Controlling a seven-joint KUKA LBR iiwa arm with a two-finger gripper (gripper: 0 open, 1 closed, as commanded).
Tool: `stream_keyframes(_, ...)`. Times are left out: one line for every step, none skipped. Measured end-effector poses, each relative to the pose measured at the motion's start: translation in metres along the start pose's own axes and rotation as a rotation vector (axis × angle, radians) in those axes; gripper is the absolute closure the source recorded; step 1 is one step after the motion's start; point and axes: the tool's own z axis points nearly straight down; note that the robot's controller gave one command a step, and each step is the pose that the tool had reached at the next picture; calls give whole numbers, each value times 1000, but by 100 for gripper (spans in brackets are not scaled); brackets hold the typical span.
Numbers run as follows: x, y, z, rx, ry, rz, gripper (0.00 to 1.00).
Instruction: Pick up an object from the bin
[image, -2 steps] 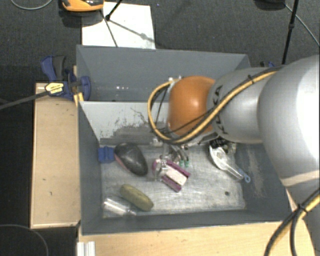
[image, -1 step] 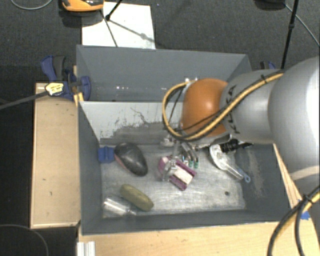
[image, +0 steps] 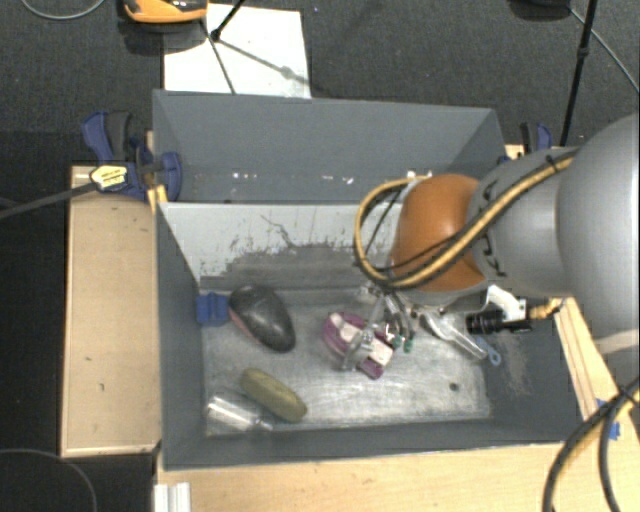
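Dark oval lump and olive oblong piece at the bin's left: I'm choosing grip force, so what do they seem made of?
Dark oval lump: probably hard plastic or stone, smooth, with a faint sheen on top. Olive oblong piece: matte, no highlights, possibly foam or rubber; uncertain.

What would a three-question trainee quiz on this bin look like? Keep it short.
1. True or false: the olive oblong piece lies in the lower left of the bin, below the dark grey oval lump.
2. What colour is the small piece just left of the dark grey oval lump?
3. Which thing is nearest the gripper? A) olive oblong piece B) purple-and-white item C) dark grey oval lump

Key: 1 true; 2 blue; 3 B.
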Motion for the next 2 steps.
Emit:
stream_keyframes(-2,0,-1,-1,-5,5,100)
stream_keyframes(-39,-24,-155,5,3,-312,100)
